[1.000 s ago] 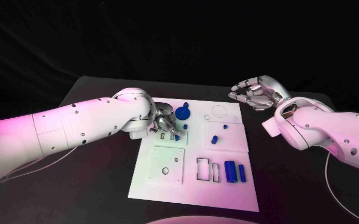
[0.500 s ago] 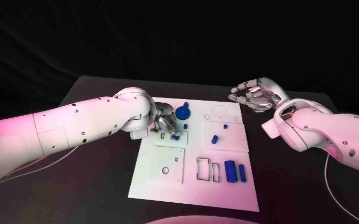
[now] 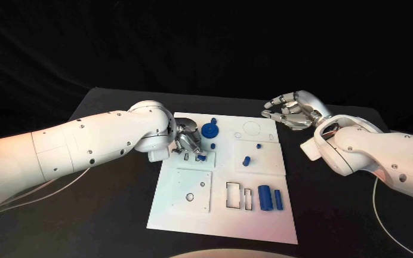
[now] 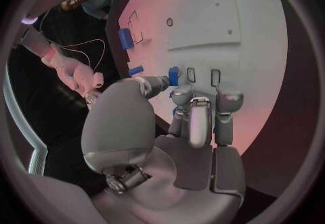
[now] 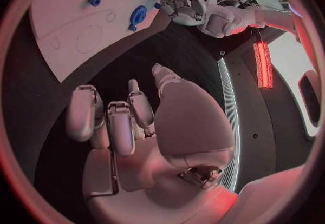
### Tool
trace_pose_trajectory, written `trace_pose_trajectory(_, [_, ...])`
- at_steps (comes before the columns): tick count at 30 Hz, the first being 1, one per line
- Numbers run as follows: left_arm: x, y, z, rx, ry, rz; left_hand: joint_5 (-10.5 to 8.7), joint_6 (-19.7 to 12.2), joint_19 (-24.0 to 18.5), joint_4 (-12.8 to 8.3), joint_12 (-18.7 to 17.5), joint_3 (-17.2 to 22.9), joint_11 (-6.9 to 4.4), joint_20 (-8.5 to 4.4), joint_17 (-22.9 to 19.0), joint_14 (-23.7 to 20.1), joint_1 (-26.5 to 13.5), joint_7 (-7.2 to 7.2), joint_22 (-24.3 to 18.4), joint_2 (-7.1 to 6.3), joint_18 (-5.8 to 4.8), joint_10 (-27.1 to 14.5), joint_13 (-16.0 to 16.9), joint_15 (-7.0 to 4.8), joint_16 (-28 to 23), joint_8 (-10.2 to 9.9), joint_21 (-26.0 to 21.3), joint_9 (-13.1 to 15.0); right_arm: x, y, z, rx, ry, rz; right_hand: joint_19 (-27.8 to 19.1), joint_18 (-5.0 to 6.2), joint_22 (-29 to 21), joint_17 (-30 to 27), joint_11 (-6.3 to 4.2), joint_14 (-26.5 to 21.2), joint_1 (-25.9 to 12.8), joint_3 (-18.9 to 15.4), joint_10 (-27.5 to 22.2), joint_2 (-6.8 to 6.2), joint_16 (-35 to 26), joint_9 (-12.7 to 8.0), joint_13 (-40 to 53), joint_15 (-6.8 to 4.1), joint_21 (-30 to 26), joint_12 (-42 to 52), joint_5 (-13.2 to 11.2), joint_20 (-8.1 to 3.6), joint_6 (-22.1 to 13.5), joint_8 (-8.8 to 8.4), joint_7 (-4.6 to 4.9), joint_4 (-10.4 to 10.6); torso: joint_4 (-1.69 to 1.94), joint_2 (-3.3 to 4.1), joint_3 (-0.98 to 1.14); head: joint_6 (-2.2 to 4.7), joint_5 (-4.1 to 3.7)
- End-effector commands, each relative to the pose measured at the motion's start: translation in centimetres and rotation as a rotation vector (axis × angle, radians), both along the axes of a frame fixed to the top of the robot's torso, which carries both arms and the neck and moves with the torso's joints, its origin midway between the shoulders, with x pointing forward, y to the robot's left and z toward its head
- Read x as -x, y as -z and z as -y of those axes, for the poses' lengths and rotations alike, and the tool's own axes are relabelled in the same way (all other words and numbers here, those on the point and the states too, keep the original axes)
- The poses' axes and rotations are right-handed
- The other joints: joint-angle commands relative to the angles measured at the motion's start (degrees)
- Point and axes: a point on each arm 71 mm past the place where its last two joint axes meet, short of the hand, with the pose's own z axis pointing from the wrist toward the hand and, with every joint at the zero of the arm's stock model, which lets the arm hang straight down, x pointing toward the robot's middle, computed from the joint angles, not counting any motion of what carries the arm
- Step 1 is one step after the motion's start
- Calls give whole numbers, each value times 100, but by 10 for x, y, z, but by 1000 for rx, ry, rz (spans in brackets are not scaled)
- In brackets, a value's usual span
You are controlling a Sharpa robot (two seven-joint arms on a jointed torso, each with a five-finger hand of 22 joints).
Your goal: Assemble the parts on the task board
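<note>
A robotics lab: a black table [image 3: 103, 210] before dark drapes, a white task board [image 3: 194, 210] on it.

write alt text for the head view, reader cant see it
The left hand works at a small blue part on the white task board, while the right hand hovers curled and holding nothing beyond the board's far right corner. More blue parts lie on the board.

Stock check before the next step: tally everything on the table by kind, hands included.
board: 1
hands: 2 (left hand, right hand)
disc: 1
bars: 2
small parts: 4, one seemingly pinched by the left hand
Total: 10
</note>
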Motion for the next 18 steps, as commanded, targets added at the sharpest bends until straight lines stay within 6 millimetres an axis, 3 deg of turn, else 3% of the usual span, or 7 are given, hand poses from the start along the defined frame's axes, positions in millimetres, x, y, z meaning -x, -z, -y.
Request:
trace_pose_trajectory(1, [1,-3,-1,47,-39,2,7,-25,25,-750,49,785,5,-24,409,297,34,-16,0,80,-64,65,34,-22,2,36,19,421,1,0,-1,6,-15,4,-19,38,-9,315,2,331,49,-5,-26,-7,-20,10,-5,-44,-27,-19,37,-1,-29,28,-6,28,4,1,-2,0,-5])
trace_pose_trajectory(5, [3,-6,-6,63,-59,28,41,18,82,-824,116,874,-11,-33,471,323,-13,-34,84,20,-75,145,122,-37,34,64,70,474,1,0,1,5,-10,4,-19,38,-9,315,2,331,49,-5,-26,-7,-20,10,-5,-44,-27,-19,37,-1,-29,28,-6,28,5,3,3,2,-13])
trace_pose_trajectory(13, [6,-10,-13,61,-72,127,486,180,252,-1043,264,1105,-71,-93,485,332,-228,-88,340,-145,-118,342,330,-97,40,100,220,590,0,0,4,4,2,7,-20,39,-11,310,2,330,42,-10,-29,-6,-23,10,-9,-44,-30,-22,45,-2,-31,32,-5,38,12,1,-3,-21,-23])
trace_pose_trajectory(18, [8,-8,-15,33,-71,176,595,216,292,-1091,302,1136,-83,-106,486,333,-282,-100,405,-167,-129,384,388,-109,39,101,255,614,0,0,5,4,4,8,-26,41,-20,292,2,326,39,-13,-34,-6,-29,10,-16,-44,-40,-28,48,-2,-32,35,-5,44,19,-5,-4,-35,-8])
